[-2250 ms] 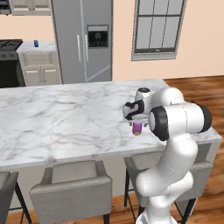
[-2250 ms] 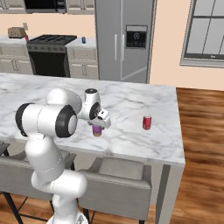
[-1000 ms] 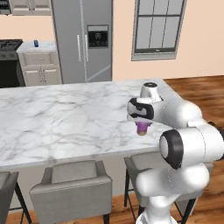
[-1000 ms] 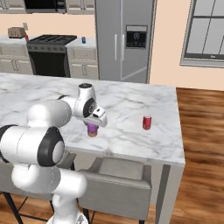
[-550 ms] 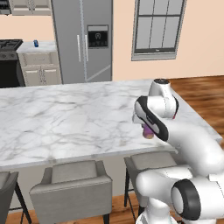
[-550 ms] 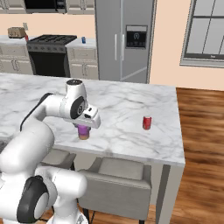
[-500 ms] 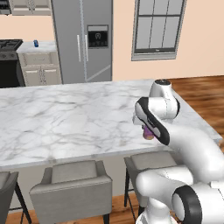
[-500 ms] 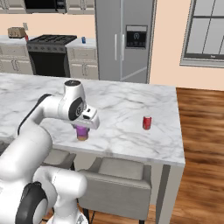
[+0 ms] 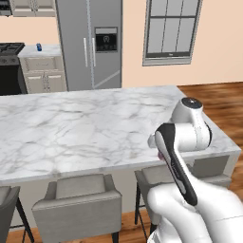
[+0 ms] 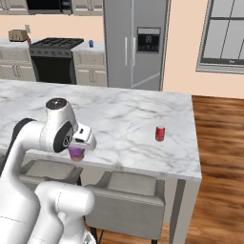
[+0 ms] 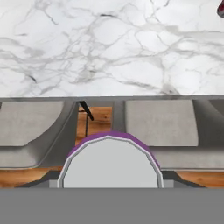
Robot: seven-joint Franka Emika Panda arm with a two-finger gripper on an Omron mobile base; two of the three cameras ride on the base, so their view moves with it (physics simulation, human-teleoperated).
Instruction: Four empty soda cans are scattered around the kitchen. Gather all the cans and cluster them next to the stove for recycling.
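My gripper [image 10: 77, 148] is shut on a purple-pink soda can [image 10: 76, 153], held just off the front edge of the marble island [image 10: 119, 119], above the stools. In the hand view the can's silvery top [image 11: 109, 162] sits close below, with the fingertips showing at either side. A sliver of the can [image 9: 161, 154] peeks past my forearm in the left base view. On the island's right part stands a red can [image 10: 160, 134], which also shows as a red can [image 11: 221, 8] at the hand view's corner. A blue can [image 10: 90, 44] rests on the counter right of the black stove [image 10: 55, 55]. That blue can [image 9: 39, 47] and the stove [image 9: 9, 69] appear far left.
Grey stools [image 10: 126, 200] line the island's near side, and a stool seat [image 11: 159, 122] lies right under the hand. A steel fridge [image 10: 136, 43] stands right of the stove counter, with a toaster [image 10: 17, 35] to the stove's left. Wooden floor [image 10: 219, 157] lies beyond the island's right end.
The arm has swung back toward the base with the purple-pink can, carrying it from above the island top to just off its front edge. The grip is unchanged.
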